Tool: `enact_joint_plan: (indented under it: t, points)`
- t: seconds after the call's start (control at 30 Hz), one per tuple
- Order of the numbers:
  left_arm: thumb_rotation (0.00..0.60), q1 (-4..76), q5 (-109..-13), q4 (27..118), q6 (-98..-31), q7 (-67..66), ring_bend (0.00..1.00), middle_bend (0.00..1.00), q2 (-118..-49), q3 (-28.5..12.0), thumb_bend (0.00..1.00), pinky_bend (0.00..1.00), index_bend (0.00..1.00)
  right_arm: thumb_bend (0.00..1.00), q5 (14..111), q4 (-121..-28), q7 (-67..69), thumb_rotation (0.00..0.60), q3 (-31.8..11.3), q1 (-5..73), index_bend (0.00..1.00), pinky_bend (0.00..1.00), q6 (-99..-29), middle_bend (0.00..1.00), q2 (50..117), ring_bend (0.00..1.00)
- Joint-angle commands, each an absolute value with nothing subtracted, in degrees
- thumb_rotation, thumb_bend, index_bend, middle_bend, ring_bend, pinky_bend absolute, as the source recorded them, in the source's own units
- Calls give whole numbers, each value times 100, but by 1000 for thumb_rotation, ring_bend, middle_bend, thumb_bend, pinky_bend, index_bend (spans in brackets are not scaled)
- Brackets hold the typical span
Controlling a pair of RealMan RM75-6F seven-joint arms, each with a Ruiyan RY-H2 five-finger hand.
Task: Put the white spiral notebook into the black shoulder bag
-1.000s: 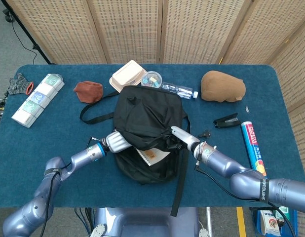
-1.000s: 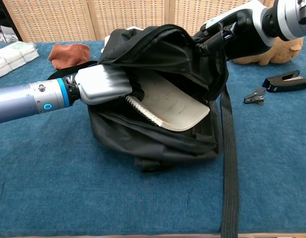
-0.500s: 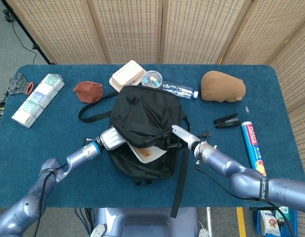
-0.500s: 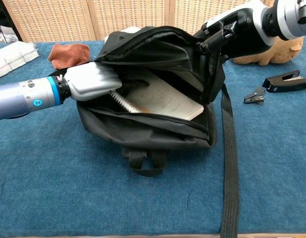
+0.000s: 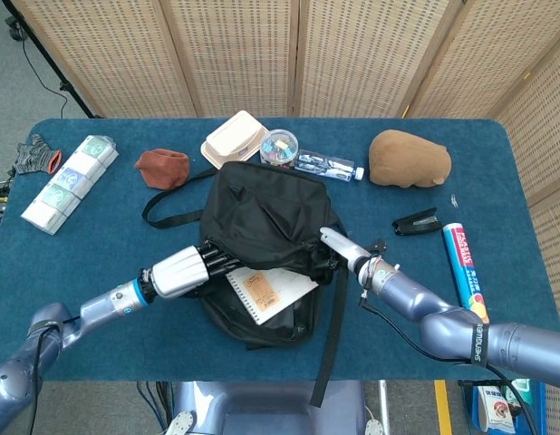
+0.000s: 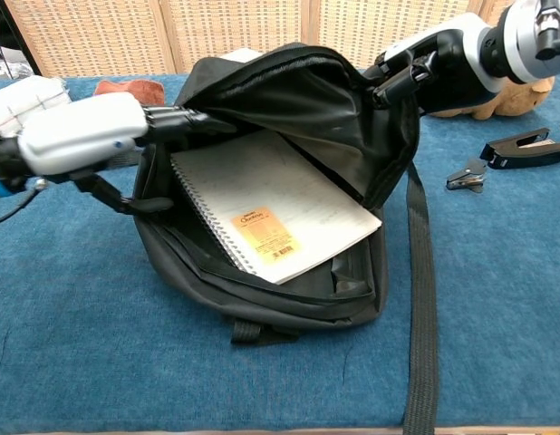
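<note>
Black fabric gaped wide at the middle of the blue table (image 5: 72, 299): the black shoulder bag (image 5: 262, 213) lay with its mouth facing the robot, and the white spiral notebook (image 6: 266, 213) sat partway in, its lower corner and the orange label on its cover lying inside the bag's near lip. The chest view showed the coil edge along its left side, inside the opening.

The left hand (image 6: 94, 131) reached in at the left end of the mouth, dark fingers (image 6: 185, 118) stretched out under the upper flap. I could not tell whether they pinched the fabric or only propped it, and nothing else showed in that hand. The right hand (image 6: 434, 68) was clamped on the bag's upper rim at the right, holding the flap up and back.

To my eye the job looked nearly done, but not safe. The notebook rested on a slope of loose cloth, and if either hand let the flap drop early it could settle on the lower corner rather than over it. A tug on the rim might also tip the bag and slide the book outward. The long strap (image 6: 420, 299) trailing toward the table edge could snag an arm.

Beyond the bag sat a brown plush toy (image 5: 409, 159), a rust-coloured cloth (image 5: 164, 168) and a black stapler (image 5: 416, 221).
</note>
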State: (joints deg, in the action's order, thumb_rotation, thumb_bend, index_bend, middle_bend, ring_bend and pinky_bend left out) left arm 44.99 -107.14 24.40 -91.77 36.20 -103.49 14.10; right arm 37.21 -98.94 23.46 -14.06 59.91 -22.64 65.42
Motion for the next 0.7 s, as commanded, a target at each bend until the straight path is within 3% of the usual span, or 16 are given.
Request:
enact_joint_plan:
  t: [0.03,0.33,0.47,0.53,0.57,0.63,0.7]
  points:
    - [571,4343,-10738,2559,-9497,3805,0,0,-10203,1396,298,308,0,920,3698,-9829,2325,600,-1364,6000,641,543,-2295,607,6598,493]
    - [569,4113,-10746,3105,-10355,4401,0,0,-9886,1302,296,308,0,921,3638,-9715,2310,600,-1307,5983,641,543,-2330,607,6655,493]
    - [569,4054,-10534,3423,-10655,4492,0,0,-9624,1021,296,308,0,926,3704,-9851,2337,600,-1337,5886,640,542,-2375,607,6619,493]
    - [569,4039,-10433,3505,-10665,4507,0,0,-9523,918,296,308,0,893,3792,-9971,2328,600,-1349,5821,564,470,-2416,531,6602,435]
    - [569,4014,-10366,3559,-10653,4536,0,0,-9448,863,296,308,0,800,3881,-10089,2334,600,-1368,5752,485,408,-2457,456,6596,369]
    - [568,3959,-10285,3638,-10637,4587,0,0,-9343,807,296,308,0,311,4160,-10306,2367,600,-1432,5586,163,174,-2445,141,6588,99]
    - [569,3876,-10217,3681,-10637,4634,0,0,-9266,769,296,308,0,39,4496,-10518,2453,600,-1486,5407,19,45,-2203,7,6561,0]
